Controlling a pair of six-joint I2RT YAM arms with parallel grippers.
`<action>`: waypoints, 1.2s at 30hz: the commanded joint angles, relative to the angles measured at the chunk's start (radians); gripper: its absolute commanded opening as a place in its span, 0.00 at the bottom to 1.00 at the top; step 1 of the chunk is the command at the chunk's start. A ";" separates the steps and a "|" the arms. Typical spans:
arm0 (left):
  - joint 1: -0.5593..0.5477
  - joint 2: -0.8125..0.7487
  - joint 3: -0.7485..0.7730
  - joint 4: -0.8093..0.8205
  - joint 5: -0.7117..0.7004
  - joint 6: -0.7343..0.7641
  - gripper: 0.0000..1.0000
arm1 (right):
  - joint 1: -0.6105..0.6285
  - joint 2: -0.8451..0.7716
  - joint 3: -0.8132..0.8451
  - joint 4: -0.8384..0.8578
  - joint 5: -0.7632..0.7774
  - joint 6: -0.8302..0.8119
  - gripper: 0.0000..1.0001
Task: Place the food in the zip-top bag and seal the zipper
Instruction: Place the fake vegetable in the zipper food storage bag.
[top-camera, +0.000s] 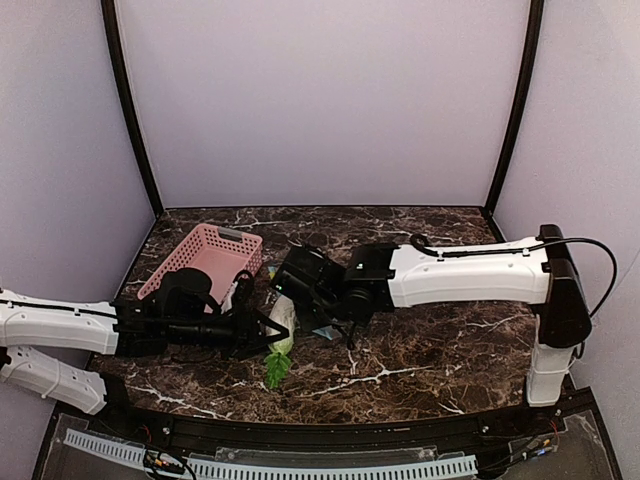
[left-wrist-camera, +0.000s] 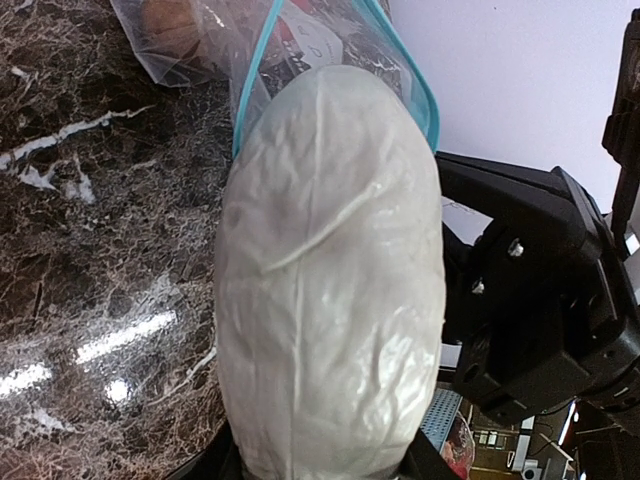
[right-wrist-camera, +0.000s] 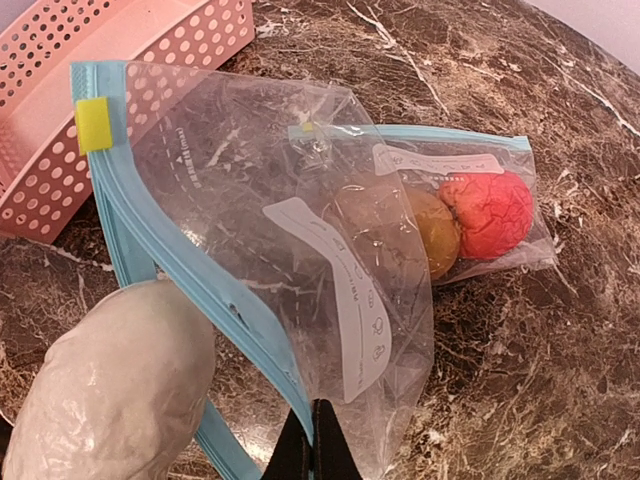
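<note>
My left tool (top-camera: 258, 330), partly open, is gripping the whitish oblong piece (left-wrist-camera: 330, 290), its tip sitting at the mouth of the zip-top bag (right-wrist-camera: 250, 200). My right tool (right-wrist-camera: 313, 430), closed tight, is pinching the bag's rim.

A pink basket (top-camera: 205, 258) sits upright at ten o'clock on the dark marble table (top-camera: 430, 350). Lilac walls (top-camera: 320, 100) stand at nine, twelve and three.
</note>
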 joint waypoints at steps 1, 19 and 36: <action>-0.005 -0.010 -0.029 0.027 -0.018 -0.015 0.25 | -0.006 0.008 -0.012 -0.001 0.010 0.015 0.00; -0.005 0.091 -0.026 0.205 -0.016 -0.052 0.25 | 0.103 -0.101 -0.210 0.268 0.031 -0.203 0.00; -0.005 0.156 0.055 0.086 0.149 0.049 0.25 | 0.102 -0.215 -0.415 0.541 -0.125 -0.403 0.00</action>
